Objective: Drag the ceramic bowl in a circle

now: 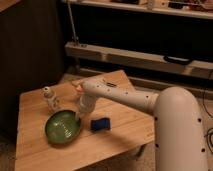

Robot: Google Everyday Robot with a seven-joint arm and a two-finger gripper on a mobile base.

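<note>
The ceramic bowl (62, 127) sat on the near left part of the wooden surface (127, 132). The claw (78, 116) hung at the bowl's right rim, at the end of the white arm (125, 97). Whether it was open, closed or gripping the rim could not be told. A blue sponge (100, 124) lay just right of the bowl. A small white container (50, 99) stood behind the bowl, to the left.

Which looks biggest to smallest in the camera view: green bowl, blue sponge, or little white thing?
Largest: ceramic bowl.
Then: blue sponge and little white thing, too alike to rank.
The gripper is at the bowl's rim on the sponge's side.
</note>
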